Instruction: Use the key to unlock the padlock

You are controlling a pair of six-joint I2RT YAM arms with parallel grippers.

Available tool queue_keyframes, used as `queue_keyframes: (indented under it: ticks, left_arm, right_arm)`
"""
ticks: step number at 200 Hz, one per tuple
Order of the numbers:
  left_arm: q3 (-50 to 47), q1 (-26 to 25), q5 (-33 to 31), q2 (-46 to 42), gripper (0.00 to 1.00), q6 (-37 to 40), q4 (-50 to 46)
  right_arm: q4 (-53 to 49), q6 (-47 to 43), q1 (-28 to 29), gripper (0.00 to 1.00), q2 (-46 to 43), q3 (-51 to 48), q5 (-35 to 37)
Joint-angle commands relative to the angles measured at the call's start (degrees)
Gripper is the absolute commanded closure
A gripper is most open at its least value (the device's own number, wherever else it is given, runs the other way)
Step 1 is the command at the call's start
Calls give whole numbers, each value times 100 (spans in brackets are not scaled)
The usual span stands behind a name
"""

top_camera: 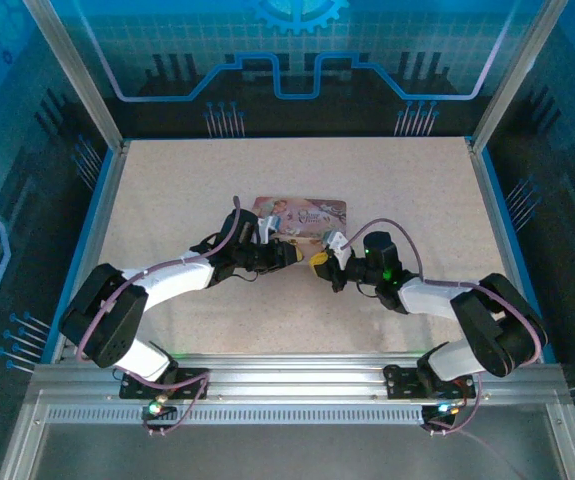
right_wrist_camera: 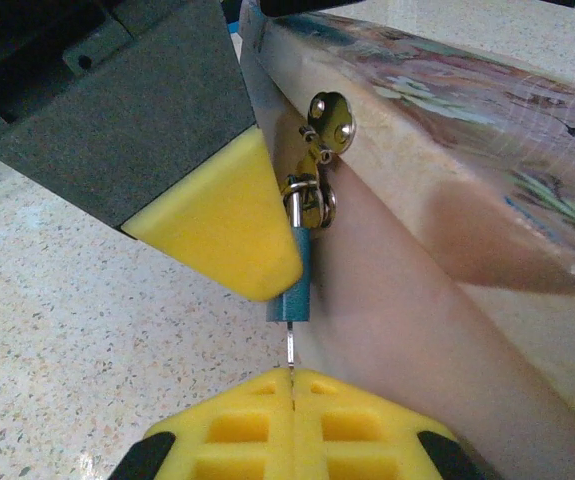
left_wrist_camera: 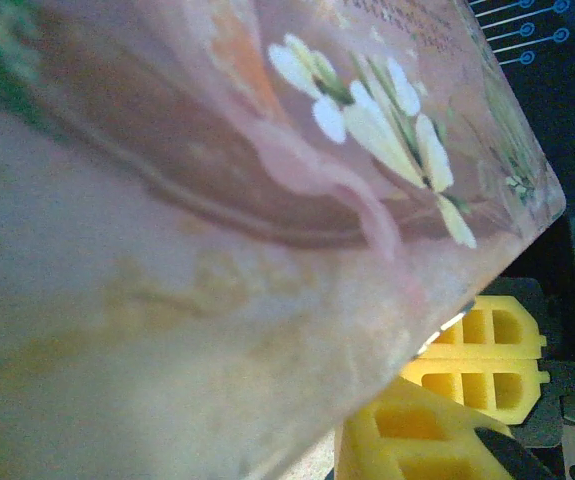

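Note:
The padlock (right_wrist_camera: 293, 285), a small teal-blue body on a silver shackle, hangs from the brass hasp (right_wrist_camera: 325, 118) on the front wall of the pink illustrated tin (right_wrist_camera: 437, 250). The thin silver key (right_wrist_camera: 290, 348) lies nearly level with its tip in the bottom of the lock. My right gripper (right_wrist_camera: 292, 385) is shut on the key's outer end, just to the right of the lock. One yellow pad of my left gripper (right_wrist_camera: 222, 220) lies against the padlock's left side; its other finger is hidden. From above, the left gripper (top_camera: 300, 255) and right gripper (top_camera: 327, 263) meet at the tin's (top_camera: 302, 215) near edge.
The tin (left_wrist_camera: 217, 200) lies flat on the speckled table (top_camera: 167, 190) and sits very close to the left wrist camera. Yellow gridded pads (left_wrist_camera: 487, 355) show beyond its corner. Blue-framed transparent walls (top_camera: 102, 185) enclose the table on three sides.

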Motion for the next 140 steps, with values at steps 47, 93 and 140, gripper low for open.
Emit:
queue_keyframes:
  ticks: [47, 93, 140]
  left_arm:
    - [-3, 21, 348, -91, 77, -20, 317]
    - [8, 7, 370, -71, 77, -42, 323]
    - [17, -14, 376, -69, 77, -50, 328]
  right_arm:
    - [225, 51, 112, 100, 92, 126, 93]
    - [385, 64, 186, 100, 152, 170, 274]
    - [508, 38, 237, 100, 271, 267, 451]
